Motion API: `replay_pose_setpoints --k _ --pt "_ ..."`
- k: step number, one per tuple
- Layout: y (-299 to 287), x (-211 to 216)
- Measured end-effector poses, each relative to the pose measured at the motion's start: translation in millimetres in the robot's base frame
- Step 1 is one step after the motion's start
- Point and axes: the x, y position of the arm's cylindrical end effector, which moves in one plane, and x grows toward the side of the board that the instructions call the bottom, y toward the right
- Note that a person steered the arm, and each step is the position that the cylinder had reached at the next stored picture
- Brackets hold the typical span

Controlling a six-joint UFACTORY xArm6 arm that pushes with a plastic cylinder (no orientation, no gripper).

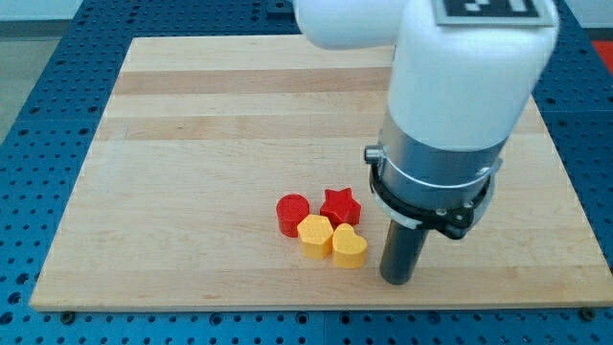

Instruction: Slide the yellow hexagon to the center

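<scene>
Board: a pale wooden board [192,144] of glued strips, with lengthwise grain and faint bands of lighter and darker wood; smooth, matt surface; it lies on a blue perforated table [48,77] dotted with regular holes.
Arm: a glossy white rounded housing [469,67] above a brushed grey metal cylinder [436,158], ringed by a black clamp [426,201]; a black-and-white marker sits at the view's top.
My tip: the dark, straight rod ends at my tip [397,282], resting on the board near the view's bottom edge; it is a plain rod with nothing to open or close, and it holds nothing; it stands just to the view's right of the yellow heart, a narrow gap showing between them.
Yellow hexagon: the yellow hexagon [314,234] sits low on the board, below centre and toward the view's bottom; flat-topped, faceted sides, matt plastic; it touches the yellow heart on its right.
Yellow heart: the yellow heart [350,246] has rounded lobes; nearest block to my tip.
Red cylinder: the red cylinder [293,213] is round and flat-topped; just up-left of the hexagon, touching or nearly so.
Red star: the red star [340,205] has blunt points; just above the two yellow blocks.
</scene>
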Motion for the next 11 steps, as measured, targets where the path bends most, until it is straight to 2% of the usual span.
replay_pose_setpoints --k 4,7,9,11 --pt "-31 -3" --pt "-98 -9" --pt "-99 -11" --pt "-99 -57"
